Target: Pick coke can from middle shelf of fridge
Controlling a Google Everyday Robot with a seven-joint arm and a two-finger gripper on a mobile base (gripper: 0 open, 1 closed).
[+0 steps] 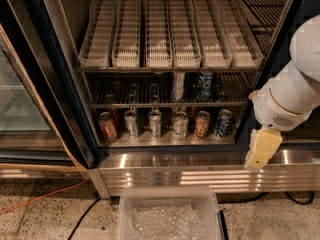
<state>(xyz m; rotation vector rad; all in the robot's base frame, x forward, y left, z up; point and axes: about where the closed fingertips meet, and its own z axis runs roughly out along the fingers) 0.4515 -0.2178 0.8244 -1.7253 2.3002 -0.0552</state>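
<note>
The fridge (60, 84) stands open in front of me. Its middle shelf (170, 104) is a dark wire rack holding several cans in shadow. A dim reddish can at its left end (114, 90) looks like the coke can, with dark cans, a tall silver can (178, 85) and a blue can (203, 85) to its right. My gripper (259, 153), cream-coloured, hangs down from the white arm (295, 91) at the right. It is outside the fridge, in front of the steel base panel, below and well right of the shelf.
White slotted trays (170, 34) fill the rack above. Several cans stand on the steel floor below, among them a copper-brown one (107, 126) and an orange-tan one (202, 124). A clear plastic bin (167, 216) sits on the floor. An orange cable (40, 201) runs at left.
</note>
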